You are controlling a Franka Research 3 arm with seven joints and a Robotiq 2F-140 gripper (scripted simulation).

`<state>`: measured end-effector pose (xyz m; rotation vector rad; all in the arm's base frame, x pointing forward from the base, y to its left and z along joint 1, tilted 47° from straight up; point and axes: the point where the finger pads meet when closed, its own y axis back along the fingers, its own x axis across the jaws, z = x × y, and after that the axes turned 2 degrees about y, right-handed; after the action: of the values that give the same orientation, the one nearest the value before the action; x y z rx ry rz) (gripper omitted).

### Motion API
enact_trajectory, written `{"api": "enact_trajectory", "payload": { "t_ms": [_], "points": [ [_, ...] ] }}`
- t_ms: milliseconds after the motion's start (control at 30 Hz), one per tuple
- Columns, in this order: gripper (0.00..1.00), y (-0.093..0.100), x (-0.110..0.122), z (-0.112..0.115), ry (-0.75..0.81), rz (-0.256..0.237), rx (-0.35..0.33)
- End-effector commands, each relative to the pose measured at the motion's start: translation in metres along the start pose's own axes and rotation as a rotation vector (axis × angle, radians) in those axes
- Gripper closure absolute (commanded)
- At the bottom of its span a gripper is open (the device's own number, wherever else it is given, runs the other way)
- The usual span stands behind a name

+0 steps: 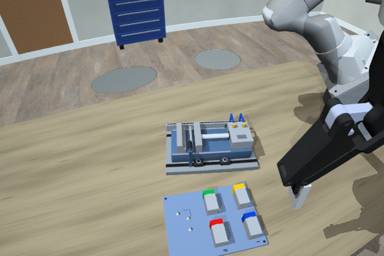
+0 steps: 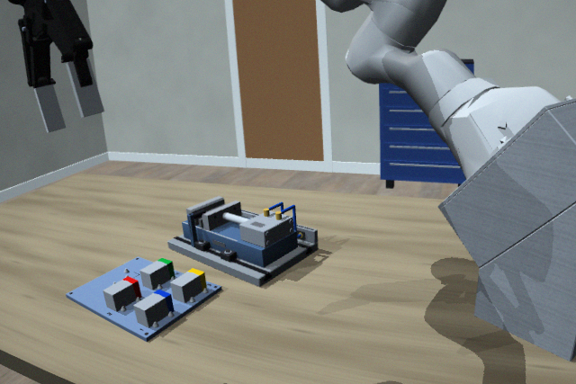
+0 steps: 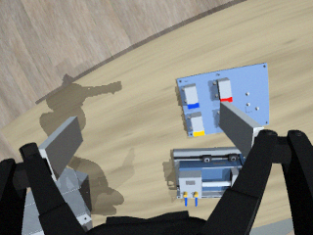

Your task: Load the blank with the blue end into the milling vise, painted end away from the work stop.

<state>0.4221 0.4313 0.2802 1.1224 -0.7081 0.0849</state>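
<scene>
The blank with the blue end (image 1: 254,229) (image 2: 150,311) (image 3: 190,93) lies on the infeed plate (image 1: 175,237) (image 2: 93,295) (image 3: 254,80) at one corner, beside the red-ended and yellow-ended blanks. My gripper (image 2: 74,122) (image 3: 149,121) is wide open and empty, high above the table and away from the blanks. The vise stands beside the infeed plate. Its fixed jaw (image 1: 180,138) (image 2: 204,205) is at the end away from the hoses, with the movable jaw (image 1: 197,138) (image 2: 222,215) facing it. The work stop (image 1: 189,145) is at their end toward the infeed plate. No blank shows between the jaws; the low bars are hidden.
Blanks with red (image 1: 219,235) (image 2: 118,296) (image 3: 224,89), yellow (image 1: 242,198) (image 2: 186,286) (image 3: 196,122) and green (image 1: 212,203) (image 2: 153,275) ends lie on the infeed plate near small pins. The hose block (image 1: 241,136) (image 2: 265,229) (image 3: 190,184) rises at the vise's other end.
</scene>
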Motion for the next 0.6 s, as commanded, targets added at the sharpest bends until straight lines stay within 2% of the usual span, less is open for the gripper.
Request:
{"api": "enact_trajectory", "payload": {
  "t_ms": [0,533,567],
  "points": [
    [0.00,0.0001,0.0000,0.0000,0.000,0.000,0.000],
    [0.00,0.0001,0.0000,0.0000,0.000,0.000,0.000],
    [0.75,0.0001,0.0000,0.0000,0.000,0.000,0.000]
  ]
}}
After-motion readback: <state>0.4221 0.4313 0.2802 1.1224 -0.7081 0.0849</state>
